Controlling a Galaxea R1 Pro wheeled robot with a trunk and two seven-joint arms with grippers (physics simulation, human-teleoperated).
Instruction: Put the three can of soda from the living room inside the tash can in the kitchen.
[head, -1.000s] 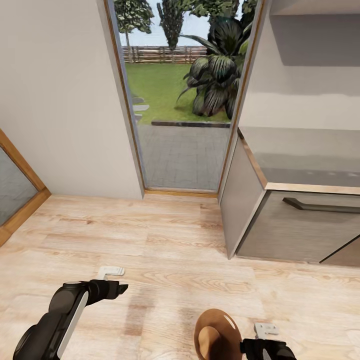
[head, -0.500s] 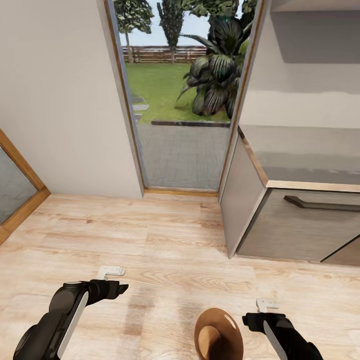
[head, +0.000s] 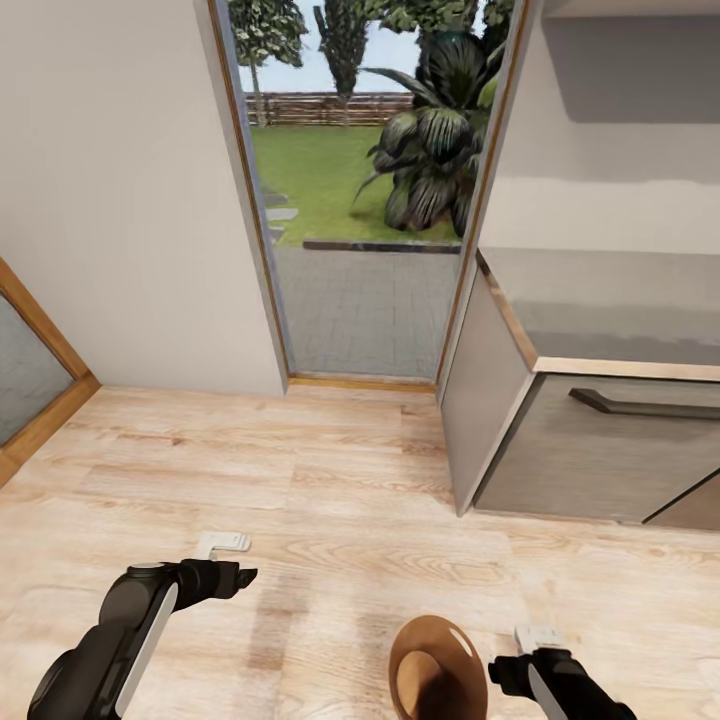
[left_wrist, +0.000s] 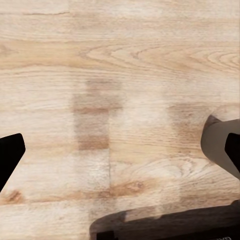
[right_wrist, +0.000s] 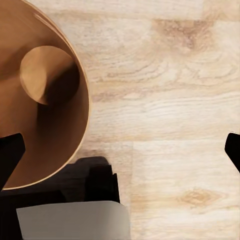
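i've got the round copper-brown trash can (head: 436, 668) standing on the pale wood plank floor (head: 330, 500) right below me, between my two arms, so i can drop things straight in. my right gripper (head: 538, 636) hangs just beside its rim; in the right wrist view the fingers sit wide apart with nothing between them, and the trash can (right_wrist: 45, 95) shows a bare bottom from this angle. my left gripper (head: 222, 544) hovers over bare floor (left_wrist: 120, 100), likewise spread and empty. i see none of the orange soda cans here. ahead are a glass door (head: 365, 200) to the garden and a grey cabinet (head: 600, 440).
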